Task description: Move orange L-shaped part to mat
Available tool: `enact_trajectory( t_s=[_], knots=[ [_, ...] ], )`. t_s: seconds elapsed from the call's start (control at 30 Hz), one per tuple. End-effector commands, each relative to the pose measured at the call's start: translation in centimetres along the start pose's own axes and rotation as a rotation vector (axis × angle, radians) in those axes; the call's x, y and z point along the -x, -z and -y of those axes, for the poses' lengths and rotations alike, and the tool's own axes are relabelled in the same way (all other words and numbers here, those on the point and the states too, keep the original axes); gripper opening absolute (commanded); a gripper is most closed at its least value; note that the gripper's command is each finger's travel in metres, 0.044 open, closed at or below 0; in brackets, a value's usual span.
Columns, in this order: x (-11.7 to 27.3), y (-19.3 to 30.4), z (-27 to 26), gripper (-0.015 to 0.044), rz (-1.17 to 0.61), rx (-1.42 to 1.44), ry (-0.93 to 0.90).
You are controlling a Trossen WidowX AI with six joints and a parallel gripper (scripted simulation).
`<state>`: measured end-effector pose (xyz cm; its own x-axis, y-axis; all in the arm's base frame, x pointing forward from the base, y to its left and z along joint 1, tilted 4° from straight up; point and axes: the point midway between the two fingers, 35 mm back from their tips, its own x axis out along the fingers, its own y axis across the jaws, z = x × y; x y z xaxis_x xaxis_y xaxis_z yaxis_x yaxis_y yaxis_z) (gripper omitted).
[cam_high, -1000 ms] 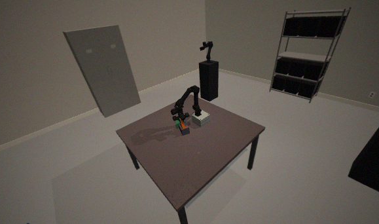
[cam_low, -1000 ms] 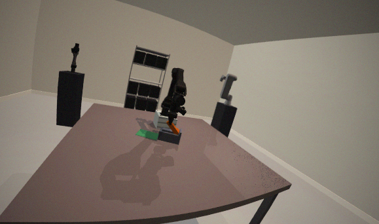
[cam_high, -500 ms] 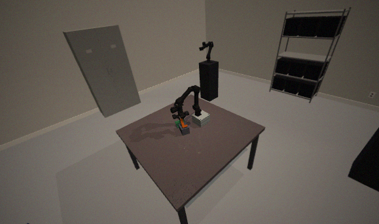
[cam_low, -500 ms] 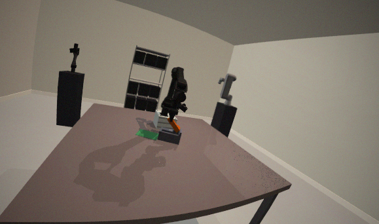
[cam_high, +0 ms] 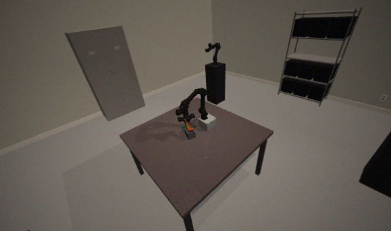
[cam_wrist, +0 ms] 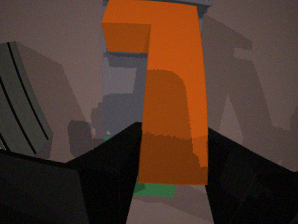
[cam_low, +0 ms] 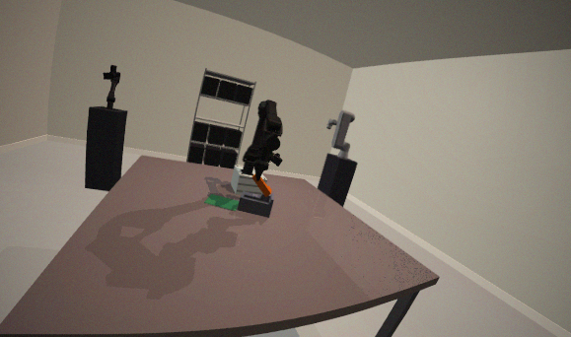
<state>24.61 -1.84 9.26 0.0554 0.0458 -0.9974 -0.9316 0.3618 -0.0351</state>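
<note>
Top view: the arm point(cam_high: 202, 92) point(cam_low: 267, 130) bent over from its pale base block point(cam_high: 207, 122) point(cam_low: 244, 181). The orange part point(cam_high: 189, 126) point(cam_low: 262, 185) point(cam_wrist: 172, 90) slanted down from the gripper point(cam_high: 186, 120) point(cam_low: 257, 176) point(cam_wrist: 170, 132) toward the grey tray point(cam_high: 190, 135) point(cam_low: 254, 206) point(cam_wrist: 120, 115). A grey cabinet point(cam_high: 106, 72) stood by the wall, seen only from here.

Exterior view: the green mat point(cam_high: 183, 127) point(cam_low: 221, 201) point(cam_wrist: 159, 190) showed more fully here, flat on the table point(cam_high: 199, 162) point(cam_low: 281, 276) beside the tray. The part was tilted above the tray, its upper end at the fingers; whether the low end touched could not be told. A pale arm point(cam_low: 343, 130) on a dark pedestal appeared only here.

Wrist view: this alone showed the L plainly, a short foot at the far end, the straight end clenched between both fingers. Orange all over, shadow across the long leg.
</note>
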Motion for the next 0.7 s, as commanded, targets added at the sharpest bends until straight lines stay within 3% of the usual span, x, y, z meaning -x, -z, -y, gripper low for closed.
enact_trajectory(
  t_s=[0.0, 0.67],
  knots=[
    [0.1, 0.9, 0.0, 0.0, 0.005, 0.0, 0.004],
    [-0.3, 8.6, -0.2, 0.0, -0.002, 0.0, 0.004]
  ],
)
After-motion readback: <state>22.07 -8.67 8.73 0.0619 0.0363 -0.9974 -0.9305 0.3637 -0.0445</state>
